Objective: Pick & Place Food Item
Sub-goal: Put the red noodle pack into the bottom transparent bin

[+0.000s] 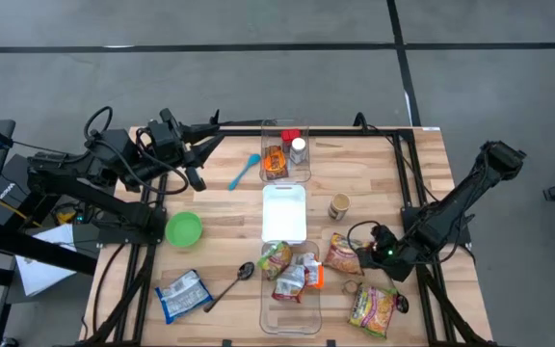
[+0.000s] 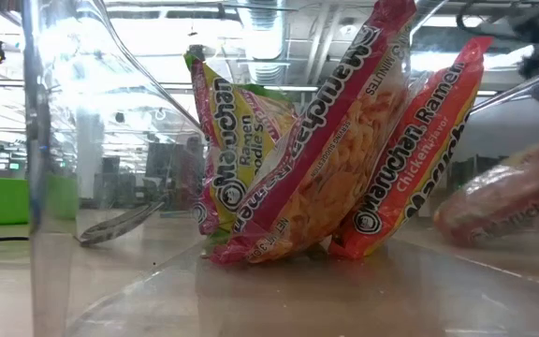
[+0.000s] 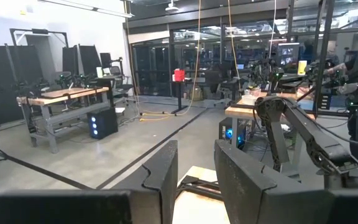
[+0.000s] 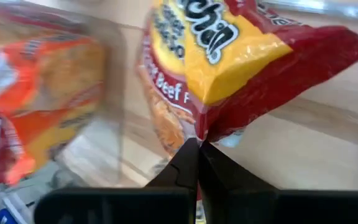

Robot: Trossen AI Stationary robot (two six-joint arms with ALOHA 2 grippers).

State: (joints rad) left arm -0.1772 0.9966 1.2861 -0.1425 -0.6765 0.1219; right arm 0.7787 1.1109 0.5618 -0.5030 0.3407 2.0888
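Observation:
A red and yellow beef ramen packet [image 1: 343, 255] lies on the table just right of the near clear bin [image 1: 270, 318]. It also shows in the right wrist view [image 4: 229, 56]. My right gripper [image 1: 362, 257] is shut on it [image 4: 197, 152]. The bin holds several ramen packets [image 2: 326, 159], which stand on their lower edges and lean on each other. My left gripper [image 1: 197, 166] waits at the table's far left, raised, open and empty [image 3: 196, 180]. My right gripper pinches the beef packet's red sealed edge [image 4: 211, 134] between its two fingers. The fingers come at it from the table's right side, slanting down. The packet stretches away from the fingertips toward the bin. Whether it is clear of the table cannot be told.
A second clear bin [image 1: 285, 149] at the far edge holds jars and food. A white lid [image 1: 283, 212], a small jar [image 1: 339, 206], a green bowl [image 1: 184, 228], a blue spatula [image 1: 244, 171], a spoon [image 1: 229, 286], a blue packet [image 1: 183, 294] and another ramen packet [image 1: 374, 308] lie around.

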